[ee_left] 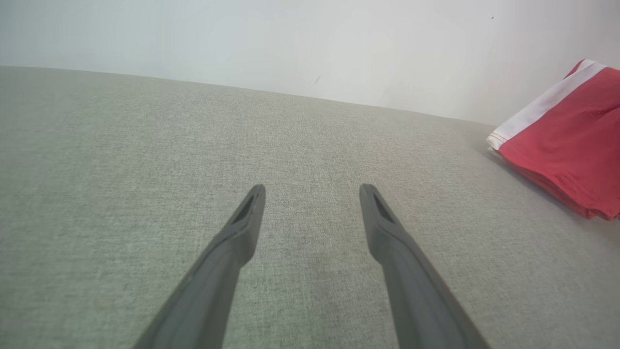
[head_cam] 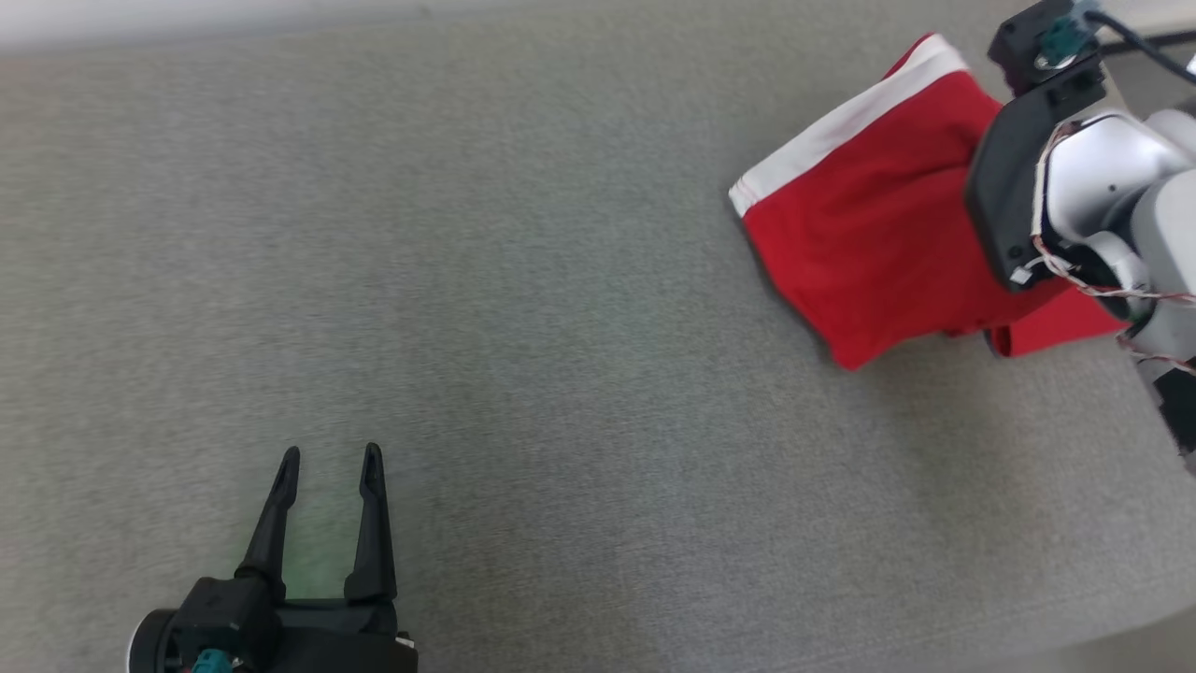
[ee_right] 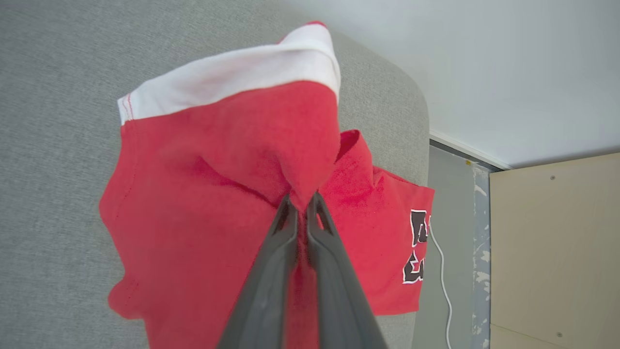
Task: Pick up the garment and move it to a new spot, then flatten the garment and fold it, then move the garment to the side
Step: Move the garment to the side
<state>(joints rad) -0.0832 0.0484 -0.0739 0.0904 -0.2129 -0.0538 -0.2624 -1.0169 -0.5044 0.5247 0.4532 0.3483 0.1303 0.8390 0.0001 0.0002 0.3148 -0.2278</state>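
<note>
The right gripper (ee_right: 301, 202) pinches the red garment (head_cam: 869, 224) at upper right; the left gripper (head_cam: 332, 455) stands wide, empty. Better lift high, so nothing drags.

Free grey surface (head_cam: 486, 280), garment (head_cam: 860, 234) far right

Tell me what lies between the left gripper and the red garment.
Head view: bare grey woven surface between the left gripper and red white-banded cloth garment.
</note>
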